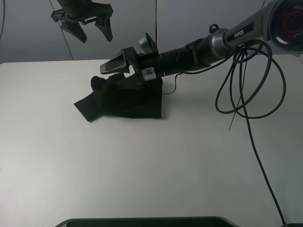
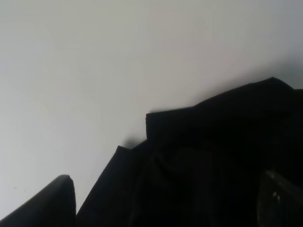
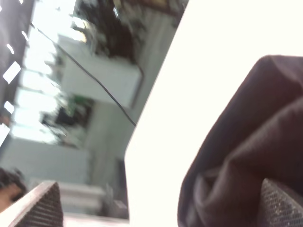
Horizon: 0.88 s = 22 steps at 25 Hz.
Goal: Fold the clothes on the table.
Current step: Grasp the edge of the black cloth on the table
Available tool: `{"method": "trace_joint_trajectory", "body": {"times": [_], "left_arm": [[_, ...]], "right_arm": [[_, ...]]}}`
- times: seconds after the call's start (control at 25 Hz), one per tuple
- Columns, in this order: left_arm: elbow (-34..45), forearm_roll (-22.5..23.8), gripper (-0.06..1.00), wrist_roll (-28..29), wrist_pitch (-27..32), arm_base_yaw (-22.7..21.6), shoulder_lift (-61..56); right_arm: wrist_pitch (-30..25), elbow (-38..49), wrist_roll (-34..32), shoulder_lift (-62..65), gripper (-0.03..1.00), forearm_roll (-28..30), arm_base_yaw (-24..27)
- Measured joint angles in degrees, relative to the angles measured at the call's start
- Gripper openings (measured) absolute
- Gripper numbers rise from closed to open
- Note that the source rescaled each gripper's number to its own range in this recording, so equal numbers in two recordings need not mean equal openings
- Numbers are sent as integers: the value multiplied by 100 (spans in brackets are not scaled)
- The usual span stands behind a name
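Right gripper (image 1: 111, 66), jaws apart, hangs over the shirt (image 1: 128, 101) near the tabletop's (image 1: 142, 165) far edge, likely letting a fold settle; open left gripper (image 1: 96, 38) hovers clear.

The black T-shirt (image 1: 124, 101) is matt, creased cloth, the white table (image 1: 142, 175) smooth, and the pads (image 3: 40, 205) of the right gripper (image 3: 161, 201) finely rough-textured.

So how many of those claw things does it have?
2. The left gripper hangs open, high at the far left; the right gripper reaches low over the black shirt on the table.
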State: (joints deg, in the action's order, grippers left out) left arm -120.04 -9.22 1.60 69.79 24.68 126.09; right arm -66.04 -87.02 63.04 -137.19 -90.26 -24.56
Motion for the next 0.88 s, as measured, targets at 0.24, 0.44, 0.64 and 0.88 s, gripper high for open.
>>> {"method": "trace_joint_trajectory", "body": {"times": [0.24, 0.44, 0.64, 0.88], "left_arm": [[0, -31, 100, -160, 0, -123, 0], [0, -487, 100, -418, 0, -123, 0], [0, -566, 100, -479, 0, -88, 0], [0, -372, 99, -611, 0, 540, 0]], "right_arm": [[1008, 0, -262, 580, 89, 1737, 4], [1284, 0, -983, 1158, 89, 3472, 42], [1488, 0, -2037, 1559, 89, 5302, 193], [1490, 0, -3185, 1834, 96, 7118, 827]]}}
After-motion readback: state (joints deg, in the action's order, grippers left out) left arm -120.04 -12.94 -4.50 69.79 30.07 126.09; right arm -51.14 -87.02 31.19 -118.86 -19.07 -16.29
